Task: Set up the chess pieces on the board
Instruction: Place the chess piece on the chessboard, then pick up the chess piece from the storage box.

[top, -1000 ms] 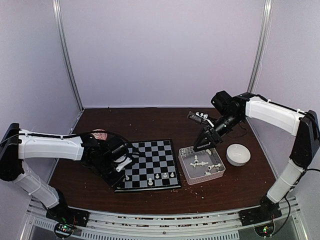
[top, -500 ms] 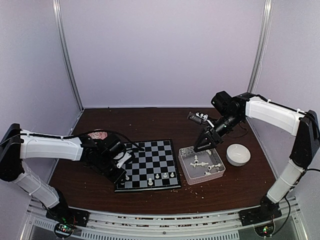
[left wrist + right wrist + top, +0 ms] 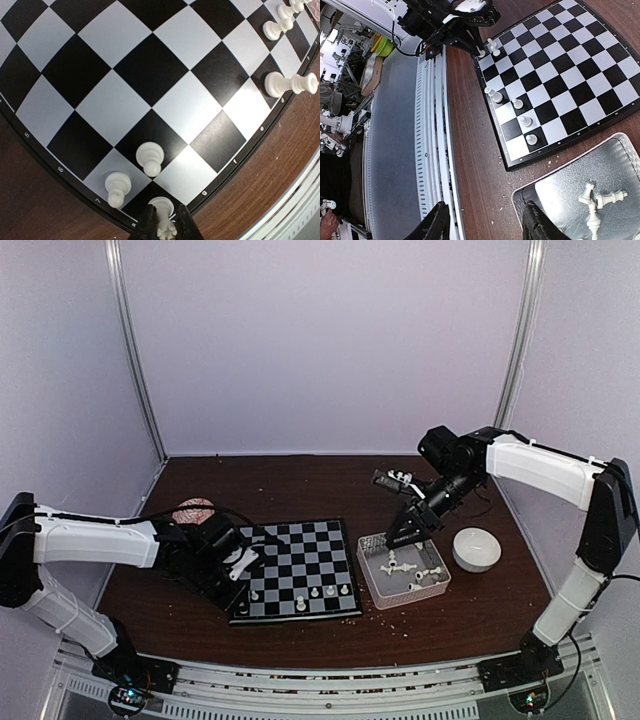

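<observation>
White corner piece [image 3: 161, 203] is sitting on the board [image 3: 305, 555], bottom centre of the left wrist view; left gripper [image 3: 165, 221] is pinching it. Right gripper [image 3: 397, 536] is hovering over clear tray [image 3: 368, 572] right of centre, fingers [image 3: 438, 225] spread. Loose chess pieces [image 3: 392, 562] are lying in tray.

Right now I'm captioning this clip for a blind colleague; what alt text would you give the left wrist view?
The left gripper pinches a white chess piece standing on a corner square of the board. Two pawns stand on the squares just beyond it, and more white pieces line the board's edge at upper right.
</observation>
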Controlling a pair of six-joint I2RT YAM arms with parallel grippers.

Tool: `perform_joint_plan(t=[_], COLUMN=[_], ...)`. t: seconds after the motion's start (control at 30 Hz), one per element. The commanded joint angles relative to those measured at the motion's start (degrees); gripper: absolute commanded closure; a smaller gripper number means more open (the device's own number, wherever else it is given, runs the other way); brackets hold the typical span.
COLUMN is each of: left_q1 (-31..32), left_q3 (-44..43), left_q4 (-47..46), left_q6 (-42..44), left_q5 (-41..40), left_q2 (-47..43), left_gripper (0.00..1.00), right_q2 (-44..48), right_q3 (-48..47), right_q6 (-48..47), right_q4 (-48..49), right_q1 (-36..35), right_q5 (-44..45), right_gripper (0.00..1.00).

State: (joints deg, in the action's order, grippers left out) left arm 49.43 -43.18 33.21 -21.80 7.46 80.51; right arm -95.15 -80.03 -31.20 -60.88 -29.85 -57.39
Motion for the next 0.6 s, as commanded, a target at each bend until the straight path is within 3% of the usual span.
perform_joint_plan(t=[0.0, 0.2, 0.37, 0.57], left_q1=[-0.30, -0.21, -0.08, 0.19], left_q3=[-0.61, -0.72, -4.17, -12.32], left_q4=[-1.53, 2.87, 8.27, 7.67], left_q6=[-0.44, -1.78, -1.40, 2.42], left_q5=[0.47, -0.10, 0.41, 2.00], left_q2=[0.82, -3.50, -9.36, -12.49], left_gripper=[0.85, 0.71, 0.67, 0.67], right_q2=[0.54, 0.98, 0.41, -2.25], right_q3=[-0.52, -0.42, -0.75, 0.75], right_q6=[-0.79, -1.51, -2.11, 1.24], right_q4=[-0.95, -1.28, -1.35, 5.01], right_q1=[-0.39, -0.39, -0.02, 1.37], right_q5=[1.00, 1.63, 3.95, 20.05], right_gripper=[0.51, 0.51, 0.52, 0.58])
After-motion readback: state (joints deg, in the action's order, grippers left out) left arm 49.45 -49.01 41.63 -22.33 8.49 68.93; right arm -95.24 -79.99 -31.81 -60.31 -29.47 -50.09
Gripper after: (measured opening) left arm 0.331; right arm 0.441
